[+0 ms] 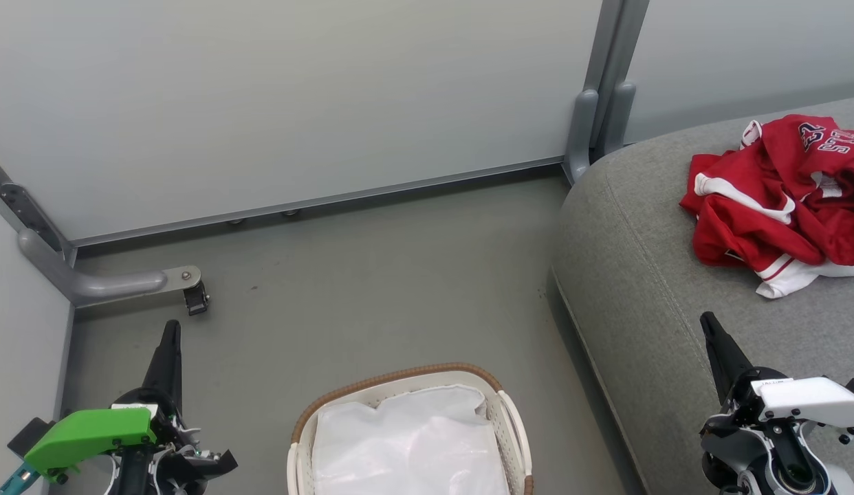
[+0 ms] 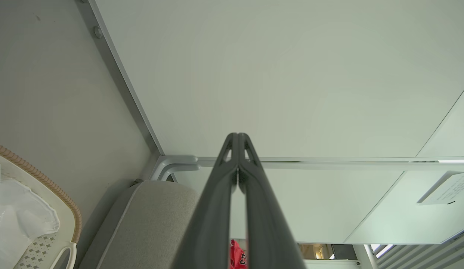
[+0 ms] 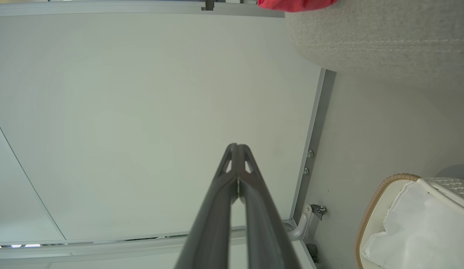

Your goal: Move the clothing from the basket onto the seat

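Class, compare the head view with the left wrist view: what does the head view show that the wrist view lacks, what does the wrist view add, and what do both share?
Head view's extras: the right claw, shut, seen against the seat; a caster wheel on the floor; most of the crumpled heap of clothing lying on the seat.
Left wrist view's extra: a paper notice on the partition wall.
Shared: the left claw, shut; the basket with its white liner; the grey seat; the red clothing, a mere scrap at the wrist view's bottom edge.
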`<state>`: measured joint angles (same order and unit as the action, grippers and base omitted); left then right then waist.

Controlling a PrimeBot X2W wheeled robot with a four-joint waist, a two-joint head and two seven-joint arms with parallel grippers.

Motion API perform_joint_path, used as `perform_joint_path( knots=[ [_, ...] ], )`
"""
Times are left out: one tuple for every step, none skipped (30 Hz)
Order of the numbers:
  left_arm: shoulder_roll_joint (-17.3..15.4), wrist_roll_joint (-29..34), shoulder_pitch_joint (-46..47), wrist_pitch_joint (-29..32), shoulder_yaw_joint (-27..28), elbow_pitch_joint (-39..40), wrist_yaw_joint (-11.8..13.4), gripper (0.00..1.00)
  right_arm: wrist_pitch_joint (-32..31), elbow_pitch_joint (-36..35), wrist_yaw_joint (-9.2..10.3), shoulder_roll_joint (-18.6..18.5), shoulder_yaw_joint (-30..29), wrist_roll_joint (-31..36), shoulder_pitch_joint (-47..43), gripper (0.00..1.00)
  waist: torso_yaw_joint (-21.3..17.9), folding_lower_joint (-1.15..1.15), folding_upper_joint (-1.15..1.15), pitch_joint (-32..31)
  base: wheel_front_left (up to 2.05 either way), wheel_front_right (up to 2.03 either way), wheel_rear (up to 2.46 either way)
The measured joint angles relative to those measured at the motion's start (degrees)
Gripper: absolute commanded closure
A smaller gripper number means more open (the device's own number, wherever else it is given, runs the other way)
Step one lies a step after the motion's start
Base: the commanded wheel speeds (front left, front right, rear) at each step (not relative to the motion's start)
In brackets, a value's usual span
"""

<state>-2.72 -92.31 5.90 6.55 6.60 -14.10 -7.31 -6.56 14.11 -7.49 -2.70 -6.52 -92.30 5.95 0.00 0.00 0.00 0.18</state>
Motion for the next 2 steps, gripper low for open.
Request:
perform_joint_path(
  knots=[
    [0.0, 0.0, 0.0, 0.0, 0.0, 0.0, 0.0, 1.0, 0.0, 0.0, 0.0, 0.0, 0.0, 0.0, 0.0, 1.0, 0.0, 0.0, 0.0, 0.0, 0.0, 0.0, 0.0],
    [0.0, 0.0, 0.0, 0.0, 0.0, 0.0, 0.0, 1.0, 0.0, 0.0, 0.0, 0.0, 0.0, 0.0, 0.0, 1.0, 0.0, 0.0, 0.0, 0.0, 0.0, 0.0, 0.0]
  ],
)
